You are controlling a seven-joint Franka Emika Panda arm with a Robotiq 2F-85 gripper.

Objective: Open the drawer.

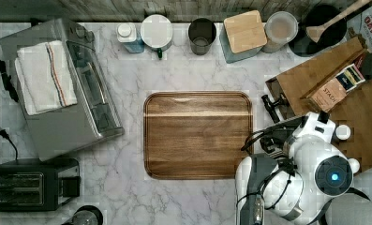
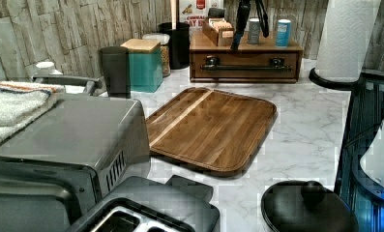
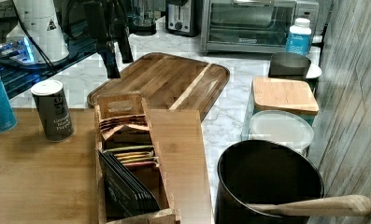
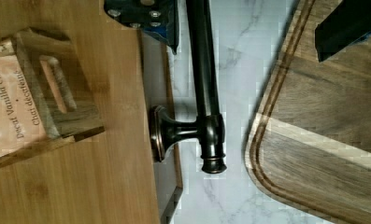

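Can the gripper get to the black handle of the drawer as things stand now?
Probably yes. The gripper hangs open above the handle of the drawer, one finger on each side in the wrist view, with nothing between them.

**White marble worktop and its load**

A white marble worktop (image 1: 127, 187) carries a wooden cutting board (image 1: 197, 135) at its middle. Along the back edge stand a bottle (image 1: 127, 36), a white mug (image 1: 156, 32), a dark cup (image 1: 202, 35), a teal box with a wooden lid (image 1: 242, 35), a clear jar (image 1: 280, 29) and a black pot (image 1: 322, 28). A toaster oven (image 1: 66, 89) and a black toaster (image 1: 31, 183) sit at one end, a wooden drawer cabinet (image 2: 245, 59) at the other.
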